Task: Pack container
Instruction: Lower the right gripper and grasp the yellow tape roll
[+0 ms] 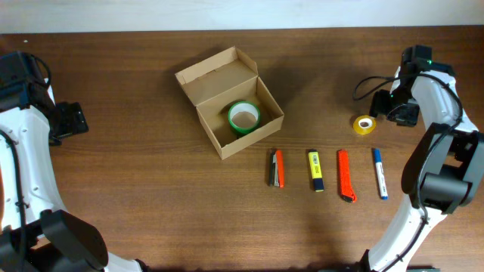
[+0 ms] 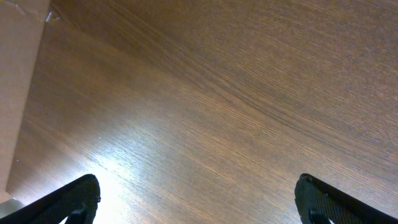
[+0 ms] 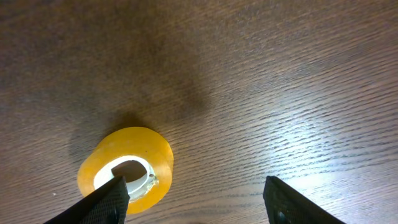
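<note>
Sitting a little left of the middle of the table point(image 1: 136, 196), closer to the far edge than the near one, the container point(image 1: 215, 74) is turned at an angle to the table's edges. Its flap lid is open and stands on the side toward the far left corner. A green tape roll point(image 1: 243, 118) lies flat inside it, near the middle.

The right hand point(image 3: 193, 202) is close to the right edge, low over the wood, with its fingers partly spread and nothing between them. A yellow tape roll point(image 3: 125, 169) lies flat on the table just beside this hand. In the right wrist view one fingertip point(image 3: 111, 198) overlaps the roll's rim; whether it touches the roll cannot be told.

The left hand point(image 2: 198, 202) is by the left edge, well apart from the container. Its fingers are spread wide over bare wood and grip nothing.

Four things lie in a row toward the near edge, between the container and the right edge, each pointing roughly from far edge to near edge. In order toward the right edge they are an orange and black tool point(image 1: 276, 168), a yellow highlighter point(image 1: 315, 170), an orange cutter point(image 1: 345, 175) and a white marker with a blue cap point(image 1: 379, 173). None of them touches another.
</note>
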{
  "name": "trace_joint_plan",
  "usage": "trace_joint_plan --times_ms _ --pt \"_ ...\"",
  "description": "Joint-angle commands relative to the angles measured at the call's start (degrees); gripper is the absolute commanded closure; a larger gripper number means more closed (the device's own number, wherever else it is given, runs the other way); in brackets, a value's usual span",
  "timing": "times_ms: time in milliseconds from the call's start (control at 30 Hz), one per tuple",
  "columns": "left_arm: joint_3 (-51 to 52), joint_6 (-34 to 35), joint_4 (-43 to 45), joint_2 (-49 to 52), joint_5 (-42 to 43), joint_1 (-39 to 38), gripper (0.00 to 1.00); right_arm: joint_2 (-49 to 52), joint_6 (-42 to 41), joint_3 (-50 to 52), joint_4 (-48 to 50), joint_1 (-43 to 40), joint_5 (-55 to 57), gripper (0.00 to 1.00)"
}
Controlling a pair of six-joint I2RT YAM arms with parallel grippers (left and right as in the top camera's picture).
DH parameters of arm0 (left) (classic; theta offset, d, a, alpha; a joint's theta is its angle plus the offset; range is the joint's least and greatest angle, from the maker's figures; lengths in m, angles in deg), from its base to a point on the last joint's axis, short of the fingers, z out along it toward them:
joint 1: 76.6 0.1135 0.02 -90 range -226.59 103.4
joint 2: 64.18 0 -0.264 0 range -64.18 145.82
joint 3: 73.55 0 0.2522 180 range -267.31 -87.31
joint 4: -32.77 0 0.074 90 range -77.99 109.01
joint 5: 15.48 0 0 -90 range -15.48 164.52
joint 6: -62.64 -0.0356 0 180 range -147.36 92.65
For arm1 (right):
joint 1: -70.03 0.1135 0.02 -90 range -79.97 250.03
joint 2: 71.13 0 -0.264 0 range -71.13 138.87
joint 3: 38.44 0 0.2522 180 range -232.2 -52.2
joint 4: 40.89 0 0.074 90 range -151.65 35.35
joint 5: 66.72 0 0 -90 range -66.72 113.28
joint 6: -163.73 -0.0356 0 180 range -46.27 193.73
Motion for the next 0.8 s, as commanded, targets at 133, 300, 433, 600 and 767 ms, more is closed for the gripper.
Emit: trace_joint_plan --times_ms 133,300,433,600,767 --pt "0.37 -0.87 0.13 -0.87 0.26 -0.13 0.00 2.21 -0.83 -0.04 -0.74 0.11 0.07 0.30" --pt "0.37 -0.87 0.13 -0.87 0.26 -0.13 0.00 3.30 -0.83 -0.02 -1.20 0.17 -1.09 0.30" --pt "0.37 -0.87 0.13 -0.87 0.26 -0.13 0.00 3.41 -0.83 0.07 -0.81 0.50 -1.01 0.30" --pt "0.37 -0.87 0.13 -0.87 0.26 -0.13 0.00 3.93 -0.83 0.28 -0.55 0.50 -1.01 0.30" --pt "0.37 -0.87 0.13 -0.87 0.24 -0.13 0.00 5.53 -0.83 0.57 -0.52 0.63 -1.01 0.34"
